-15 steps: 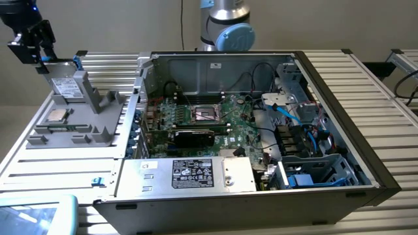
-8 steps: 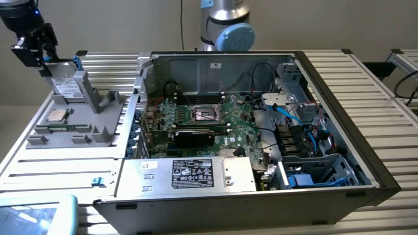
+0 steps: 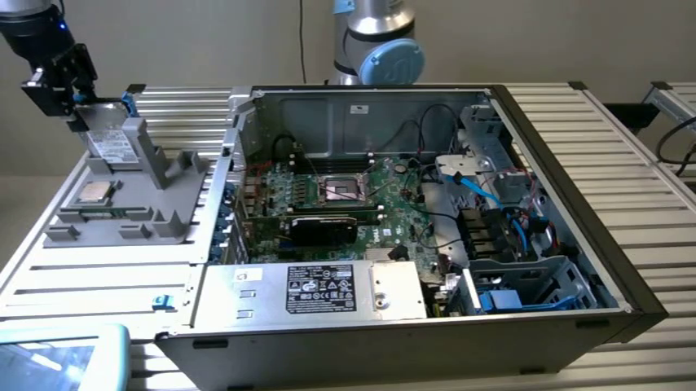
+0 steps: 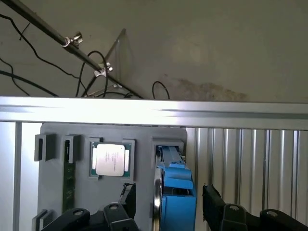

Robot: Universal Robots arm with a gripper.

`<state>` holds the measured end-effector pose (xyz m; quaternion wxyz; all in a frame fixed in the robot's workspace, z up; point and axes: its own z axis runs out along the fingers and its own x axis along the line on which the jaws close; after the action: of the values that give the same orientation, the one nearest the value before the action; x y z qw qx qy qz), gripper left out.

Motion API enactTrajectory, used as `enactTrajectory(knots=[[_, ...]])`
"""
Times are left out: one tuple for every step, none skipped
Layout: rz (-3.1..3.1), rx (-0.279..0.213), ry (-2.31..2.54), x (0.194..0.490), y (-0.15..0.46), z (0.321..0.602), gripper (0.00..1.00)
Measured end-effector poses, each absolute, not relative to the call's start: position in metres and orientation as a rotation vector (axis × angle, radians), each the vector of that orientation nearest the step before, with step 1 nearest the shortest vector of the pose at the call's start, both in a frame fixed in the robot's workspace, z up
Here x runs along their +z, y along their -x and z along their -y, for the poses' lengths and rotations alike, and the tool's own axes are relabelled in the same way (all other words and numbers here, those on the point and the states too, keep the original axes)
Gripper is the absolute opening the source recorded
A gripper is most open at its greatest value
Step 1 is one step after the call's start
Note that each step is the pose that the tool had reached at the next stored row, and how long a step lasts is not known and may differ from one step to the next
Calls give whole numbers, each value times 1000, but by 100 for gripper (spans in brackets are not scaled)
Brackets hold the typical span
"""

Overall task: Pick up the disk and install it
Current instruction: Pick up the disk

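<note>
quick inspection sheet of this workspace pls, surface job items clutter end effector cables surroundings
surface: ribbed metal table carrying a grey holder and an open computer case
job's things: disk in a blue frame, standing on edge in the holder
clutter: chip lying in the holder; silver box in the case
end effector: open, one finger on either side of the disk, gaps showing
cables: blue cables and black wires inside the case
surroundings: plain wall
</note>
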<state>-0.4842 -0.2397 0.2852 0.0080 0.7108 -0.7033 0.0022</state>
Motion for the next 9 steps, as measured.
enactTrajectory(knots=[[2198,7,-2222,285,484,240,66],[2198,7,-2222,285,484,240,66],[2198,7,-2222,285,484,239,66],[2198,7,-2222,285,484,239,66],[2198,7,-2222,284,484,239,66],[2198,7,-2222,283,484,238,66],[2198,7,-2222,283,484,238,66],[2198,6,-2222,282,484,238,66],[2198,3,-2222,281,484,238,66]])
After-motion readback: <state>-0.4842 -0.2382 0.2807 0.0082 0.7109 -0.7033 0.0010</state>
